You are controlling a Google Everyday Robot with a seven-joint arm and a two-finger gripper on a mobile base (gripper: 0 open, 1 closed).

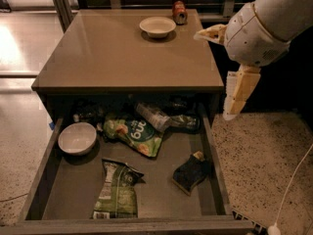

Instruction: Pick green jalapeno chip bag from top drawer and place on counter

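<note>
The green jalapeno chip bag (115,194) lies crumpled near the front of the open top drawer (146,224), left of the middle, its white-and-black strip along its left side. The counter (122,58) is the tan tabletop above the drawer. My gripper (238,91) hangs down from the big white arm (259,28) beside the counter's right edge, above the drawer's right back corner. It is well above and to the right of the bag and holds nothing that I can see.
The drawer also holds a brighter green bag (134,131), a clear bottle (155,115), a white bowl (77,138) and a dark sponge-like block (190,173). A white bowl (157,26) and a red can (179,11) stand at the counter's back. A white cable (293,180) crosses the speckled floor at right.
</note>
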